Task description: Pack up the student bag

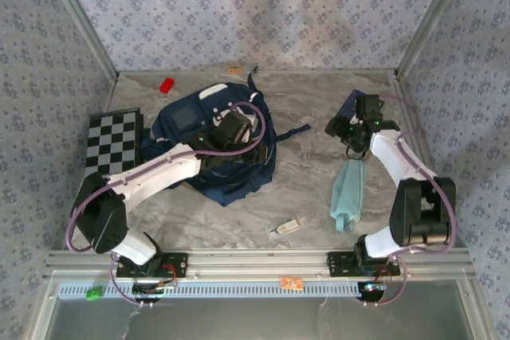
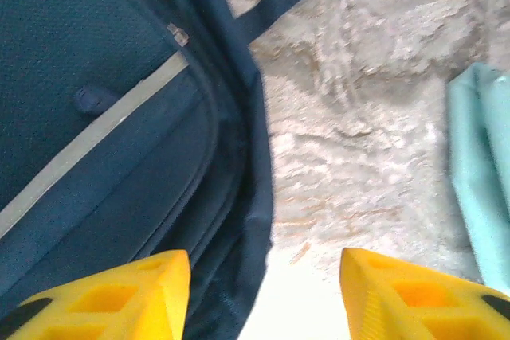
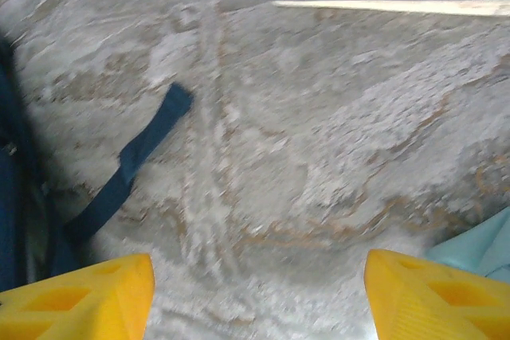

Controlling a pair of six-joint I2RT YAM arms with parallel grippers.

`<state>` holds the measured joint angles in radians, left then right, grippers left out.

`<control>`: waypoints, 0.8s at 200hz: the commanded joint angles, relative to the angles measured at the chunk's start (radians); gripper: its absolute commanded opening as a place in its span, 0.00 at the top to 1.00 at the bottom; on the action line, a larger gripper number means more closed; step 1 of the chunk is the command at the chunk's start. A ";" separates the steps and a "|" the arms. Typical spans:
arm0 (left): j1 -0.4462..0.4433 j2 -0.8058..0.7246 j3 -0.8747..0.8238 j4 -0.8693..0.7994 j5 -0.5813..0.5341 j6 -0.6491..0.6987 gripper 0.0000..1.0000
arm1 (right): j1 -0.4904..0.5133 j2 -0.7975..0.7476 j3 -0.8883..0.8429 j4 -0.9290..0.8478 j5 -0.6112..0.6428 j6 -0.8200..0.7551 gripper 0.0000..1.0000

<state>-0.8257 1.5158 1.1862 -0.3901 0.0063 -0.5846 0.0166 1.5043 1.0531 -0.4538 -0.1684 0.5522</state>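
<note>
Top external view: the student bag, a navy backpack with white trim, is seen lying flat on the marbled table, left of centre and towards the back. A black-and-white checkerboard is laid just beside the bag on its left. A small red object is placed near the back edge. A dark strap is stretched from the bag's right side across the table top. The left gripper is held above the right edge of the bag. The right gripper is positioned well apart from the bag, on the right. A pale teal fabric item is laid below the right gripper, beside the right arm. A small clear item is set near the front edge.

Left wrist view: the left gripper is shown with its yellow fingers spread apart and nothing held between them. The bag's right edge, crossed by a pale strip, is seen beneath.

Right wrist view: the right gripper is shown with its jaws wide apart and nothing grasped. Bare table and the strap end are seen below it.
</note>
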 commanded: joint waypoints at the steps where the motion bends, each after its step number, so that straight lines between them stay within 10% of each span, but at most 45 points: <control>1: -0.030 0.042 0.083 0.071 -0.041 -0.080 0.43 | -0.060 0.092 0.062 -0.039 -0.060 -0.020 0.26; 160: -0.064 0.219 0.212 0.080 -0.045 -0.136 0.31 | -0.203 0.702 0.779 -0.364 0.087 -0.112 0.20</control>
<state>-0.8860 1.7245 1.3609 -0.3119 -0.0204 -0.7242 -0.1772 2.1498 1.7657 -0.6777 -0.1444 0.4553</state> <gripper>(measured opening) 0.685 0.793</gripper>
